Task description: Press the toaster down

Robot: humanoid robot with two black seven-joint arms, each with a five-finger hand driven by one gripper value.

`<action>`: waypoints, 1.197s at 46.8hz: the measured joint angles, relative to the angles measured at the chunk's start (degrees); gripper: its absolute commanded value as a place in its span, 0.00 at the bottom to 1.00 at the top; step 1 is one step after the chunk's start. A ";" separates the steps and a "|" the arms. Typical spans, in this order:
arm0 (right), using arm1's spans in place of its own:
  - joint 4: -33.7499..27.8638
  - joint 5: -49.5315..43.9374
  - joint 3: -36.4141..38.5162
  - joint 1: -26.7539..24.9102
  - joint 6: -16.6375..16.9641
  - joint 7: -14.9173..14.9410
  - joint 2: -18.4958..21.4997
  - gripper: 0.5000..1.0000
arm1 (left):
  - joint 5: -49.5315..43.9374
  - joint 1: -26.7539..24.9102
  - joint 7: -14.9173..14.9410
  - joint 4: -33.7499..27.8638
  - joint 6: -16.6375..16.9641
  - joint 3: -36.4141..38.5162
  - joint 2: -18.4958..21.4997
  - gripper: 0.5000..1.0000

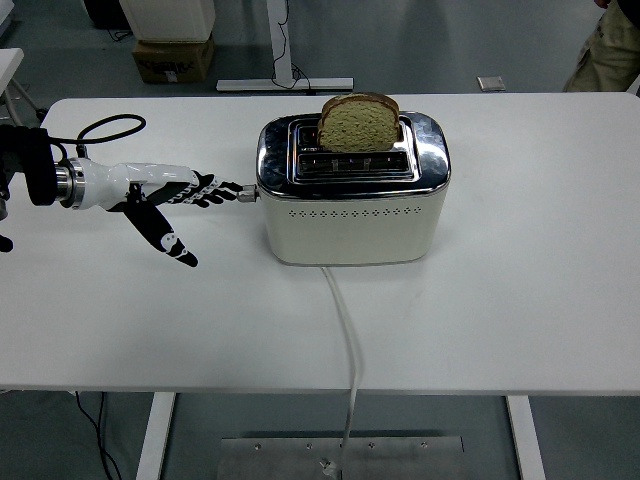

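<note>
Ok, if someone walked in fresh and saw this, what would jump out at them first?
Probably the cream and chrome toaster in the middle of the white table, with a slice of bread standing tall out of its rear slot. Next, the left hand reaching in from the left, fingers spread, fingertips at the toaster's lever on its left end.

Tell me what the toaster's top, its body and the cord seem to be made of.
The toaster has a top that looks like polished chrome-like metal, since it mirrors the room. Its body looks matte cream, probably painted metal or plastic, with a row of small vent holes. The cord appears to be smooth white plastic or rubber sheathing, bending softly off the table's near edge.
</note>
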 measured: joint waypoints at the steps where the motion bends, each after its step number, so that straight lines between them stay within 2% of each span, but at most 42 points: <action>1: 0.00 0.00 0.00 0.00 0.00 0.00 0.00 1.00 | 0.00 0.00 0.00 0.11 0.00 0.00 -0.05 1.00; 24: -0.06 0.00 0.00 -0.07 0.00 0.00 0.00 1.00 | -0.08 0.17 0.00 2.11 0.00 -0.01 -1.91 1.00; 56: -0.01 0.00 0.03 -0.13 0.00 0.00 0.00 1.00 | -0.44 1.67 -0.06 2.80 0.01 -0.05 -2.17 1.00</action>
